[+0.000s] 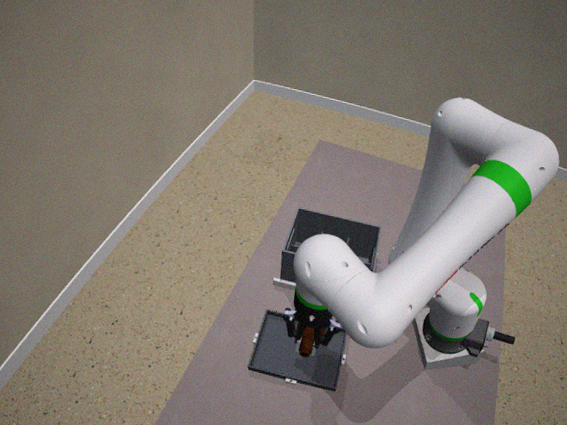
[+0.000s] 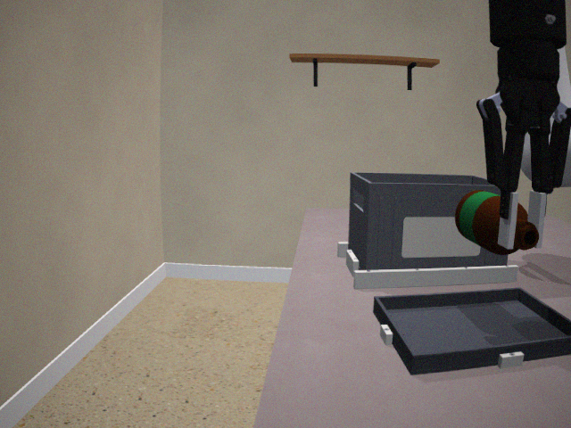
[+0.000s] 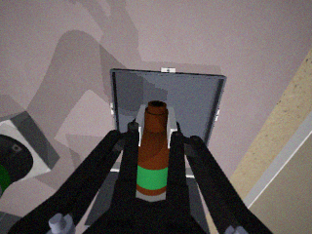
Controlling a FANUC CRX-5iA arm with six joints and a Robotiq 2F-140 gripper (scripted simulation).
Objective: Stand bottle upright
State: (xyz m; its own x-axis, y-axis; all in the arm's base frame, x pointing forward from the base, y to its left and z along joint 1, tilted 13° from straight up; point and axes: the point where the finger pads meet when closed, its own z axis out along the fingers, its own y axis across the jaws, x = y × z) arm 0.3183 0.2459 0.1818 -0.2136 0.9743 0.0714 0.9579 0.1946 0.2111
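Note:
The brown bottle (image 1: 306,339) (image 2: 491,223) (image 3: 153,153) with a green band hangs in the air above the tray (image 1: 270,354) (image 2: 460,360) (image 3: 195,97), clear of its floor. It lies roughly on its side, its neck toward the exterior camera and its base toward the crate. My gripper (image 1: 307,345) (image 2: 522,230) (image 3: 156,113) points down and is shut on the bottle near the shoulder and neck, one pale fingertip pad on each side. The tray sits level on the table between small white blocks. The dark grey crate (image 1: 339,224) (image 2: 383,230) stands level behind the tray.
White strips (image 2: 433,277) border the crate's foot, between crate and tray. The arm's base (image 1: 447,350) stands to the right of the tray in the top view. A wooden shelf (image 2: 364,59) is on the far wall.

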